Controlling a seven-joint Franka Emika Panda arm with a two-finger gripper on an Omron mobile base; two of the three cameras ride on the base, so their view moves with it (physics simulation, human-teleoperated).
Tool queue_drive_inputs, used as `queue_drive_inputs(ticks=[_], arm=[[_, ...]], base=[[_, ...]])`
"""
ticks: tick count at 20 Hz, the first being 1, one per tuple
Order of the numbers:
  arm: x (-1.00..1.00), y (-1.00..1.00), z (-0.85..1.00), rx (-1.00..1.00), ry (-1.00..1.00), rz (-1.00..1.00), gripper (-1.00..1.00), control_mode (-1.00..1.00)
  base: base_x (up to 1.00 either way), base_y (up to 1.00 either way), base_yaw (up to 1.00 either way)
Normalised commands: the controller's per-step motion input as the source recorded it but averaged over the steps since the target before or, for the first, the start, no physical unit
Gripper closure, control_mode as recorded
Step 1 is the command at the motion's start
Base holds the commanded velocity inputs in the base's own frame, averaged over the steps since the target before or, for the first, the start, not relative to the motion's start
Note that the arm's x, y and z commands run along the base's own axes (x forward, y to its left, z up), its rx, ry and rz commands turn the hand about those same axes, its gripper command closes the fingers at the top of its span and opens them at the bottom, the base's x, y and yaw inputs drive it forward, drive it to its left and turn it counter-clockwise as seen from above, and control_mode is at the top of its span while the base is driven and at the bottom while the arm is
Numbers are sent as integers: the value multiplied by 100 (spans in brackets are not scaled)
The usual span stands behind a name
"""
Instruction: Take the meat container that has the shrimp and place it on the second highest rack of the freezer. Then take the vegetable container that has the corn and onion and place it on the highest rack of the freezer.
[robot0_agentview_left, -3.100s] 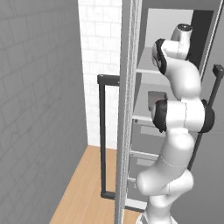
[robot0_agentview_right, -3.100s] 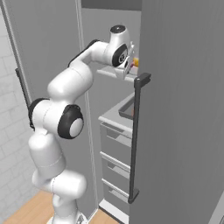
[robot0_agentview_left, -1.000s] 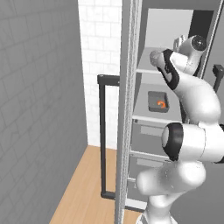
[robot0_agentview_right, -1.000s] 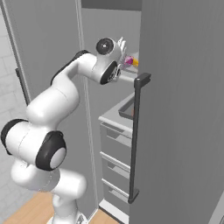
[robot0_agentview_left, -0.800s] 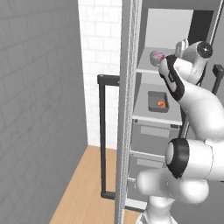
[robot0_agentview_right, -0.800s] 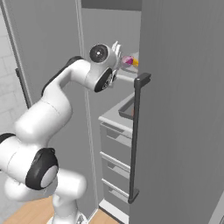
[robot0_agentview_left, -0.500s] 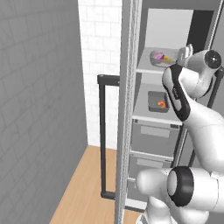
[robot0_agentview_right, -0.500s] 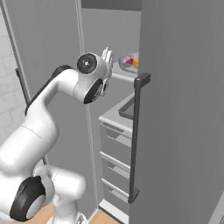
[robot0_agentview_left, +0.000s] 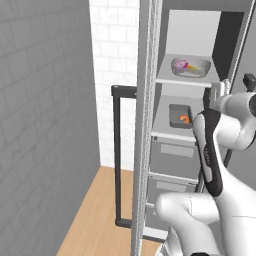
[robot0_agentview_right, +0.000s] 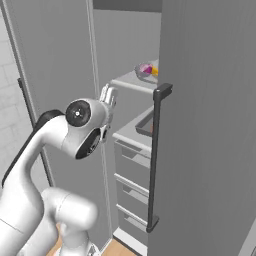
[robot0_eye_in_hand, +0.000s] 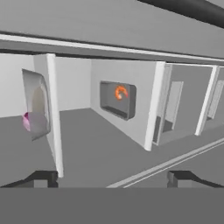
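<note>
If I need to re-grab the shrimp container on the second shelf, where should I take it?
Probably by the front rim of the dark tray, coming straight in from the freezer's open front. It lies flat on the shelf, low walls up, the shrimp inside. The gripper, open, is outside the shelves.

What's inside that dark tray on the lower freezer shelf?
The dark tray holds one small curled orange shrimp; the rest of its floor looks bare. Its near corner is in plain view in the hand camera.
</note>
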Motion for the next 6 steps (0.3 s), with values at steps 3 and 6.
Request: queue_drive_inputs(ticks=[3,6], arm=[[-100,4,-73,0,15,0,-100,-100],[-100,6,-79,0,11,0,-100,-100]], base=[[0,0,0],[0,0,0]])
